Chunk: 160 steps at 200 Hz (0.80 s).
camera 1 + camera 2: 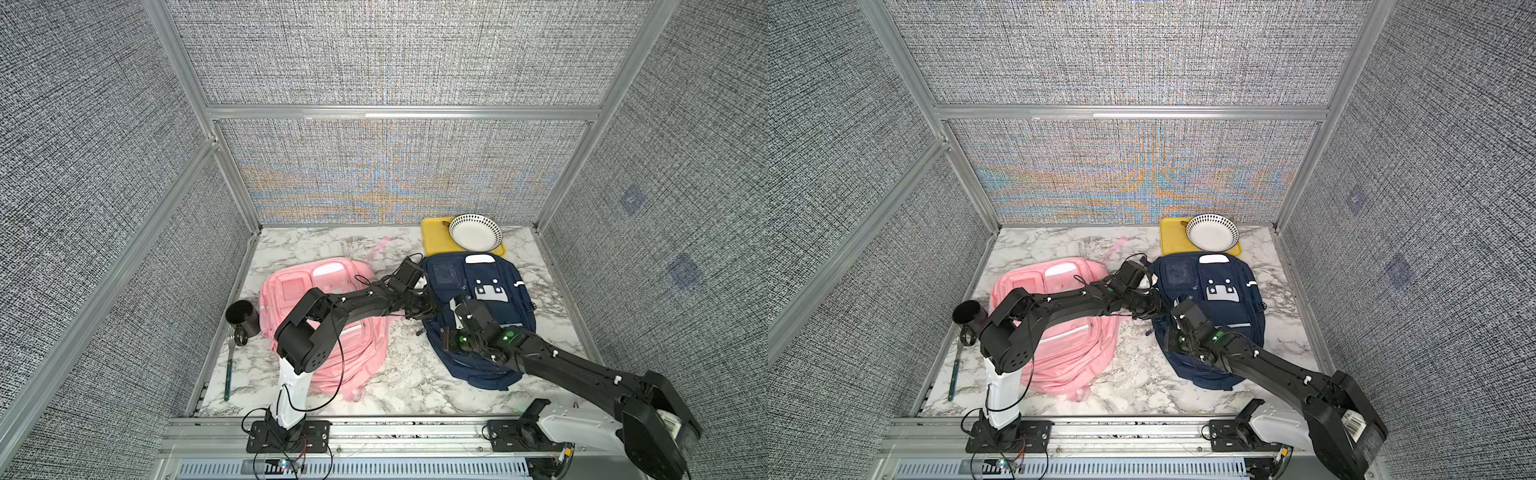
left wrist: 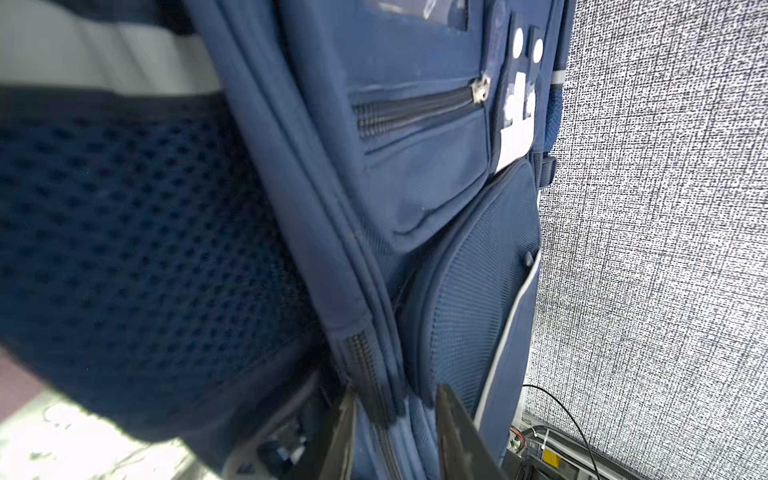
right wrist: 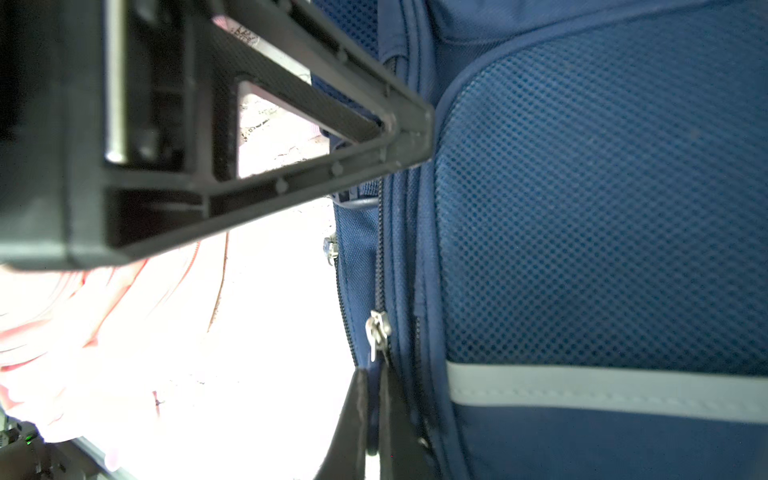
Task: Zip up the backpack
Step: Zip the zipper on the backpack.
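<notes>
Plainly, the zipper pull (image 3: 377, 332) could jam if slack fabric bunched: the jaws of the left gripper (image 2: 395, 399) stood narrowly apart astride the toothed seam (image 2: 365, 357), while the right gripper (image 3: 372, 386) pinched that metal pull. The navy backpack (image 1: 511, 311) (soft woven nylon, dimpled mesh panel (image 3: 582, 208)) lay flat just beside the pink backpack (image 1: 361, 345).

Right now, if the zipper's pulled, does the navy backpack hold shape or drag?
Likely floppy: the navy backpack lies flat with wrinkled, soft fabric. It looks near-empty, so it is probably light and may slide on the smooth marble table unless pinned.
</notes>
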Available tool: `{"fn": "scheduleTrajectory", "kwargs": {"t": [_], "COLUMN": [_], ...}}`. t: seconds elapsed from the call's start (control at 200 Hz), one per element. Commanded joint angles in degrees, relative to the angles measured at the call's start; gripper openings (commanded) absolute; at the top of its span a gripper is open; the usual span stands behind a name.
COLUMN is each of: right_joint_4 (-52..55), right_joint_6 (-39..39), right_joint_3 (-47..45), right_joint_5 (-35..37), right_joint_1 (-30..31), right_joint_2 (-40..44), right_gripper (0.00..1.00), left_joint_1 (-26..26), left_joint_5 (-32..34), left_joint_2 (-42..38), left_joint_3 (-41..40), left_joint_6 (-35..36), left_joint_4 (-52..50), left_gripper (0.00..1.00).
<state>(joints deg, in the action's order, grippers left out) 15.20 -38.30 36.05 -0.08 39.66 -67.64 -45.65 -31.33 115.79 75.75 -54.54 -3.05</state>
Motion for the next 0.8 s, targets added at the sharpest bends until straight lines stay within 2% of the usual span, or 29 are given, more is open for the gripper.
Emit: {"fn": "scheduleTrajectory", "kwargs": {"t": [0.0, 0.25, 0.48, 0.796], "right_joint_4": [-2.06, -3.59, -2.94, 0.58], "right_joint_6": [0.04, 0.22, -0.85, -3.44], "right_joint_3": [0.23, -0.12, -1.95, -3.43], "right_joint_5": [0.60, -0.47, -1.29, -1.51], "right_joint_1": [0.20, 0.51, 1.08, 1.12], "right_joint_2": [0.22, 0.68, 0.11, 0.84], "right_gripper": [0.00, 0.00, 0.00, 0.00], "left_joint_1": [-0.05, -0.14, -0.05, 0.42], "left_joint_5": [0.14, 0.47, 0.94, 0.15], "left_joint_2": [1.25, 2.99, 3.41, 3.83], "left_joint_3": [0.73, 1.40, 3.03, 3.55], "left_joint_6": [-0.29, -0.82, -1.26, -4.70], "left_joint_4": [0.76, 1.24, 1.93, 5.86], "left_gripper": [0.35, 0.28, 0.00, 0.00]}}
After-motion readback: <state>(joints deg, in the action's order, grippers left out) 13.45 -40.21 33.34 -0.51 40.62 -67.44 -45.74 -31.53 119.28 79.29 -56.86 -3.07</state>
